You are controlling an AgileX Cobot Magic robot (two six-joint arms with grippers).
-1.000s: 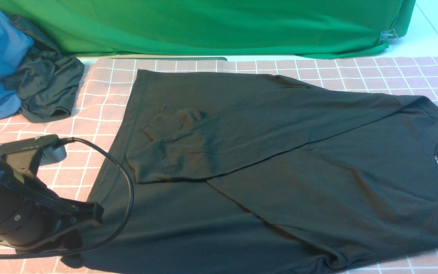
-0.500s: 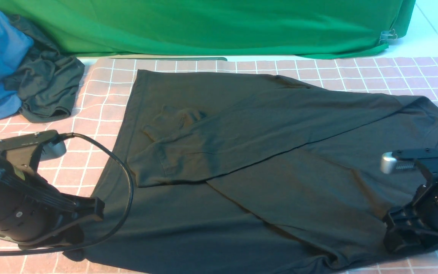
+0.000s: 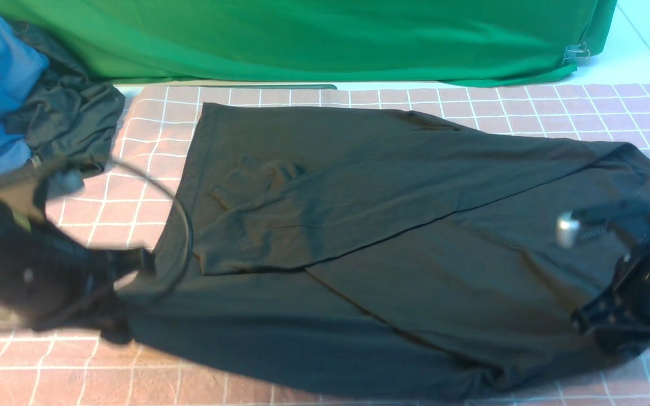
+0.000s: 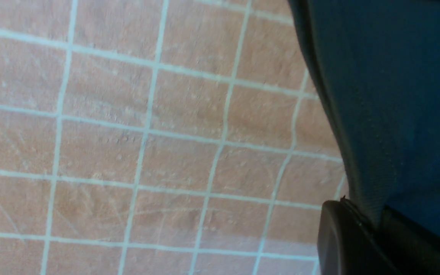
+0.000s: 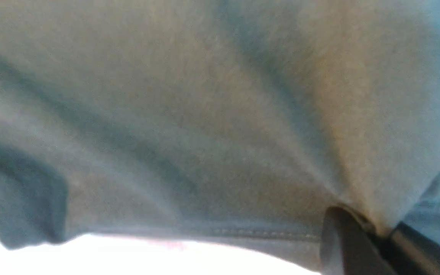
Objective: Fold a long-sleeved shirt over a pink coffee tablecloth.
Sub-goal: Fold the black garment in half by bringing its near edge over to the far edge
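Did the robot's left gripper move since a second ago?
Yes. The left gripper went up and away, toward the crumpled dark garment, carrying the long-sleeved shirt's near corner above the pink coffee tablecloth.

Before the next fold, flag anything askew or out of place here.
The long-sleeved shirt lies skewed to the grid of the pink tablecloth, its folded sleeve crossing diagonally with a rumpled lump near the cuff.

The front camera looks forward and down across the black knit long-sleeved shirt [image 3: 359,254]; both wrist cameras sit close behind their jaws, sharing that shirt's edges.
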